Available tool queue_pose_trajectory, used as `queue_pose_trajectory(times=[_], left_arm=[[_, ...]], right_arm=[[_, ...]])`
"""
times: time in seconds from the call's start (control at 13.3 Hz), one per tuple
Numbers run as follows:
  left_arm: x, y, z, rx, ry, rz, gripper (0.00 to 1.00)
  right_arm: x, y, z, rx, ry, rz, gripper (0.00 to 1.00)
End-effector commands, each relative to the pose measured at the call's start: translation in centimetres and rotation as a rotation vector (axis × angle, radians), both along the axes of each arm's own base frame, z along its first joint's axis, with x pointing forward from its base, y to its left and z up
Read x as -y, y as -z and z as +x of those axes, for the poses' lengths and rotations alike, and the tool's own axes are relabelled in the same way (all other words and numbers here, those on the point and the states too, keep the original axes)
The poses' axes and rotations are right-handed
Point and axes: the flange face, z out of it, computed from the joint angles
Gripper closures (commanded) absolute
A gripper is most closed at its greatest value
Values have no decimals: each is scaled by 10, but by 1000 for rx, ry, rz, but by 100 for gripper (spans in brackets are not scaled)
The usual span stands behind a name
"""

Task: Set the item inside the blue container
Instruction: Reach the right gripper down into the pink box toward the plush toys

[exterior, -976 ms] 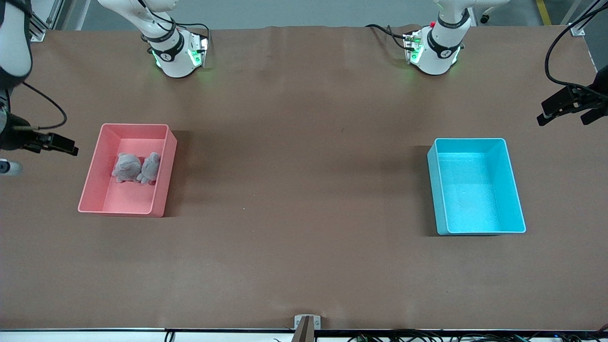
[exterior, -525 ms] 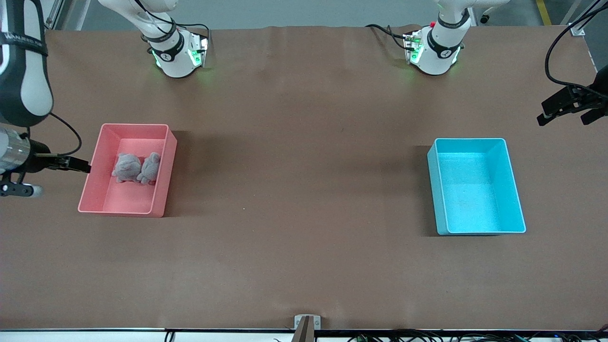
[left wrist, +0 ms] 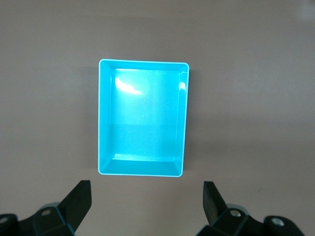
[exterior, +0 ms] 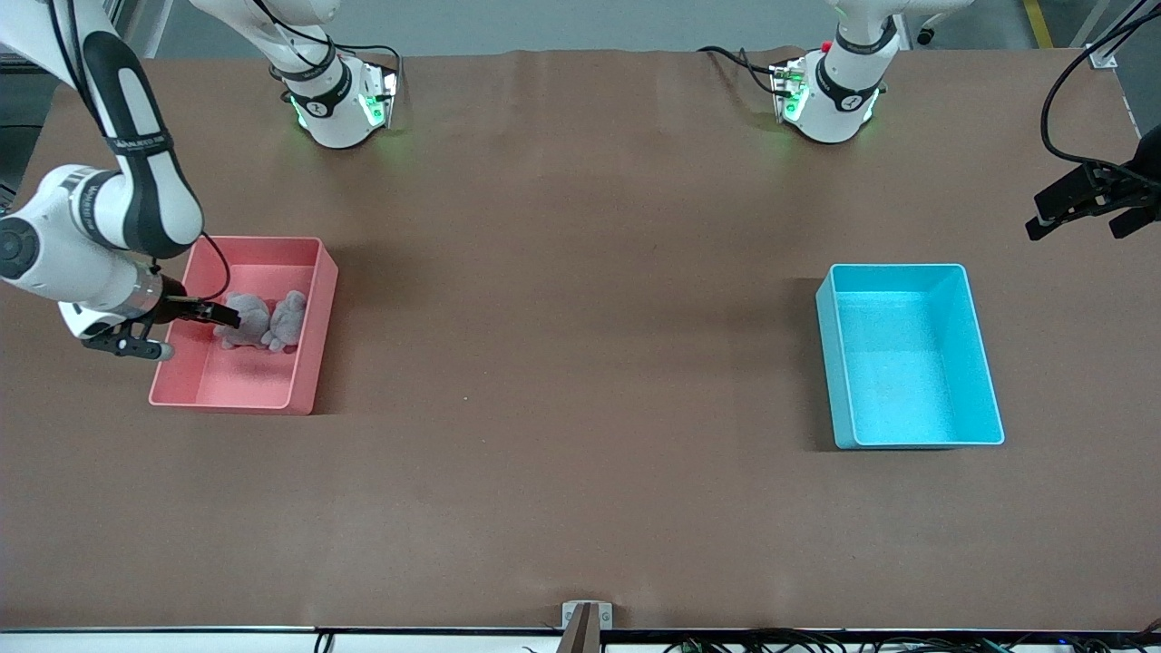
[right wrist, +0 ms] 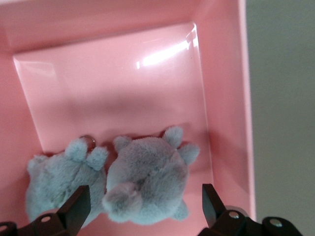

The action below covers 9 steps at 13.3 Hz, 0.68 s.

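Moved in over the pink bin (exterior: pixel 307 363), the right hand (exterior: pixel 201 328) is being held open above the gray plush toys (exterior: pixel 263 319); the left hand (exterior: pixel 1088 207) is waiting open beside the blue container (exterior: pixel 984 363).

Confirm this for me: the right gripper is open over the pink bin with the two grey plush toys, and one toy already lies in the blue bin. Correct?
Not quite. The blue bin is empty, as the left wrist view shows. Both plush toys lie in the pink bin, with the right gripper open over them.
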Motion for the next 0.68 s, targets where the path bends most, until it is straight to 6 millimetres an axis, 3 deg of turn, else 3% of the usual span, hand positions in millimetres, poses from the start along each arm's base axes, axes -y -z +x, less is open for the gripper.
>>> queue_pose_trajectory(times=[0.0,0.6], left_arm=[[0,-7,-4,14,0,-7,0],[-1,-6,-3,14,-3,-8,0]], right_arm=[[-5,12,-20,41,31,8,0],[-6,58,-27,28,46,9,0]])
